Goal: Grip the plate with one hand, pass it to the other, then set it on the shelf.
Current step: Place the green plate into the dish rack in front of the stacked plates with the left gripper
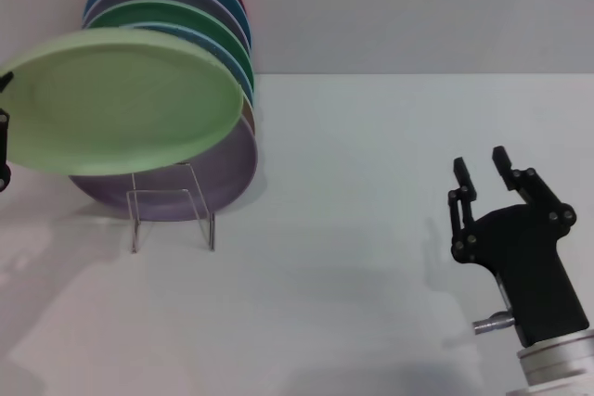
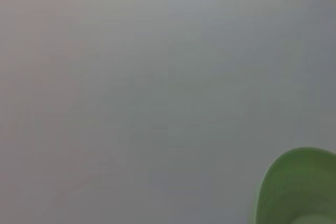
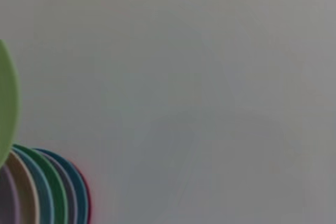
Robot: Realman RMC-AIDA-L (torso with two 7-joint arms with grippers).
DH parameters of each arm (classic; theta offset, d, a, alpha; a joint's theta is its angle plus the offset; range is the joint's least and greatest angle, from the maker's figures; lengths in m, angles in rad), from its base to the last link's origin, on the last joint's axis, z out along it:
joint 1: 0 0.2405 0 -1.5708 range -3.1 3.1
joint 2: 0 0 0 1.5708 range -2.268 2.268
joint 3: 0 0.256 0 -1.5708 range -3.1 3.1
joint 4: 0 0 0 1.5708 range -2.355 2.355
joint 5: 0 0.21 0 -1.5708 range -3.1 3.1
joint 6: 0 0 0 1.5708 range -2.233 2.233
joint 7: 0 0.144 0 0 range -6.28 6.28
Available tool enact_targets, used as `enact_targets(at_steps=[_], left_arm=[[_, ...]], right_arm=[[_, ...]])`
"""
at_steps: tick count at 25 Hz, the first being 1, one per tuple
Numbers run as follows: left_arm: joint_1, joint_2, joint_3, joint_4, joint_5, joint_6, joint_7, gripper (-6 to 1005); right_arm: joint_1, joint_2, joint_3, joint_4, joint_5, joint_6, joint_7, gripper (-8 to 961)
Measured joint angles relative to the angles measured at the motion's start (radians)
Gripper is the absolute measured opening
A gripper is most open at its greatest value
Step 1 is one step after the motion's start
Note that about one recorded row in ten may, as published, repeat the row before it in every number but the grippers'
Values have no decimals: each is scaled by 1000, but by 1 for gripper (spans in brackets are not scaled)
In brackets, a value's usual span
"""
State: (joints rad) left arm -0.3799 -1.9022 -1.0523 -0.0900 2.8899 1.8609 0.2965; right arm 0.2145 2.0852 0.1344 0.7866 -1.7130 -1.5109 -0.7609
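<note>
The light green plate (image 1: 121, 99) hangs tilted in the air at the far left, in front of and above the wire rack (image 1: 172, 215). My left gripper (image 1: 4, 127) shows only as black bits at the view's left edge and is shut on the plate's left rim. The plate also shows in the left wrist view (image 2: 299, 187) and as an edge in the right wrist view (image 3: 6, 103). My right gripper (image 1: 483, 169) is open and empty at the right, well apart from the plate, fingers pointing up and away.
Several coloured plates (image 1: 176, 16) stand on edge in the rack, with a lilac plate (image 1: 223, 178) at the front; they also show in the right wrist view (image 3: 47, 192). The white table (image 1: 371, 183) runs back to a grey wall.
</note>
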Motion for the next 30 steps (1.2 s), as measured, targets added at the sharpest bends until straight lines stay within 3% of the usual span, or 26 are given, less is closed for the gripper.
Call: enact_targets(at_steps=[5,16,30], left_arm=[[-21,16,43,28,1,-3,4,51],[-87,19,143,92,1,-57,21,54],[-132,-9,208,101,0,-232,34,57]], right_arm=[[-5,0,27,4,1,-5,-4,336],[-6,0,48,15,1,-7,-6,335],[-3,1,51,18,1,-9,-8,336]])
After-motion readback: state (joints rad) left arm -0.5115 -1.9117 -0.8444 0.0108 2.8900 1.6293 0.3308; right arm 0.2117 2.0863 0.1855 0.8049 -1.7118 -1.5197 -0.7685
